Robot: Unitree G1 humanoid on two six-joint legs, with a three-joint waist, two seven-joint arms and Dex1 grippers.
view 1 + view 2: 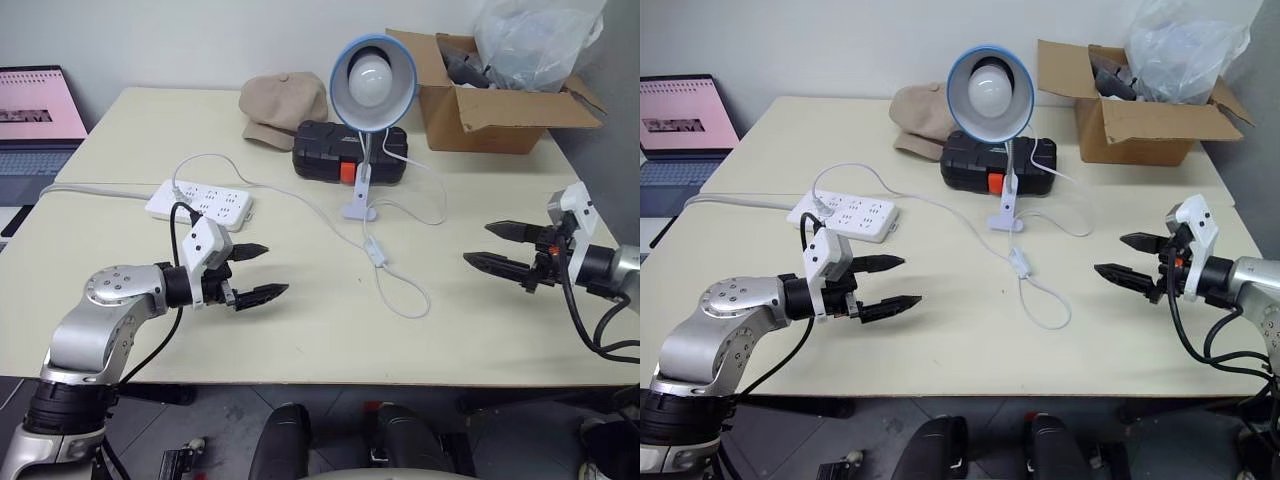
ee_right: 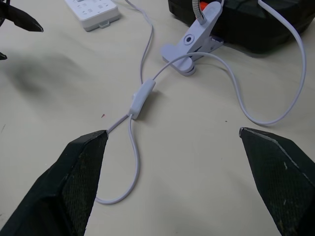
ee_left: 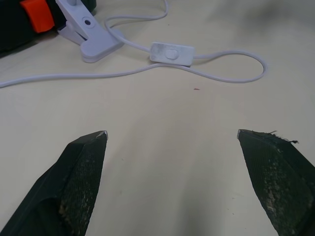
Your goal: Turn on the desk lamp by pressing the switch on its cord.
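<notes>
- The switch [image 1: 378,253] lay on the desk [image 1: 300,330] near its middle, just nearer than the lamp's white clip base [image 1: 358,205], between my two hands, its rocker facing sideways, toward my left hand.
- The cord [image 1: 405,295] looped on the near side of the switch and ran far-left to the power strip [image 1: 199,202].
- The desk lamp [image 1: 372,82] was unlit, I judged.
- My left hand [image 1: 252,272] and right hand [image 1: 500,246] both hovered with fingers apart, empty, well apart from the switch.
- I reckoned two fingertips should squeeze the switch across its rocker, since a one-sided push could skid the light switch along the desk.
</notes>
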